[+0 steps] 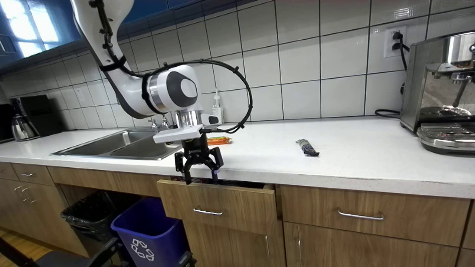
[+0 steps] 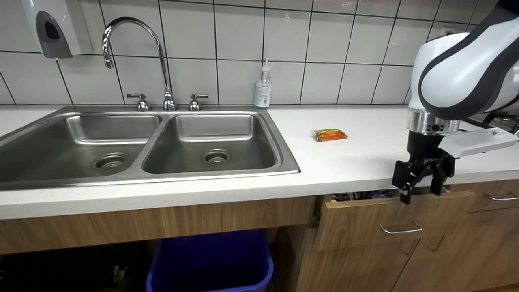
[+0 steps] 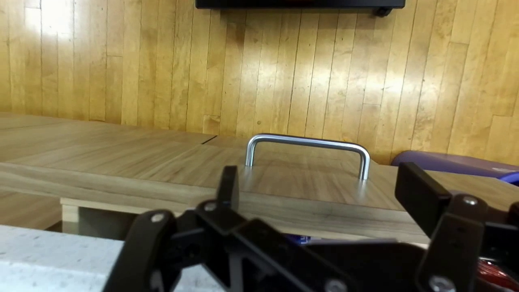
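Note:
My gripper (image 1: 201, 178) points down over a partly pulled-out wooden drawer (image 1: 241, 204), its fingers spread with nothing between them. In the wrist view, the drawer's silver handle (image 3: 308, 140) shows beyond the fingertips, apart from them. Whether a finger touches the drawer's front edge, I cannot tell. Packets (image 2: 367, 195) lie inside the drawer, mostly hidden; a red wrapper (image 3: 496, 273) peeks out beside the gripper. On the white counter, an orange packet (image 2: 330, 134) lies between the sink and the arm. A dark-blue and silver packet (image 1: 307, 147) rests farther along the counter.
The counter's front edge (image 1: 334, 178) runs close behind the gripper. A double steel sink (image 2: 290, 162) is set into the counter, with a clear bottle (image 2: 262, 90) behind. Below stand a blue recycling bin (image 1: 148, 241) and a black-lined bin (image 1: 87, 218). An espresso machine (image 1: 426, 85) stands at the counter's right end.

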`<act>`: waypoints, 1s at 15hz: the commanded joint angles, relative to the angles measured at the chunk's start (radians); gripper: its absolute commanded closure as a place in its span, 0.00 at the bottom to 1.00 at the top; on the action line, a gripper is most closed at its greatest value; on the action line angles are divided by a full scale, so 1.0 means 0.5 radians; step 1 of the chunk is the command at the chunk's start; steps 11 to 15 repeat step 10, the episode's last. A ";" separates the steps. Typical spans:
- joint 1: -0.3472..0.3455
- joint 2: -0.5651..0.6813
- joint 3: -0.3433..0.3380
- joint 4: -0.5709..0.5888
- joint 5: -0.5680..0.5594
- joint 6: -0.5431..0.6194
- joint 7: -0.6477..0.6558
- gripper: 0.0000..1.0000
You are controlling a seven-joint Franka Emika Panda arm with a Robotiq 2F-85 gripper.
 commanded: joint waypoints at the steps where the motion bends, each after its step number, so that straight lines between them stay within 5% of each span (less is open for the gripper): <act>1: 0.004 -0.141 0.020 -0.099 -0.018 0.031 0.025 0.00; 15: -0.003 -0.110 0.025 -0.065 -0.008 0.009 0.006 0.00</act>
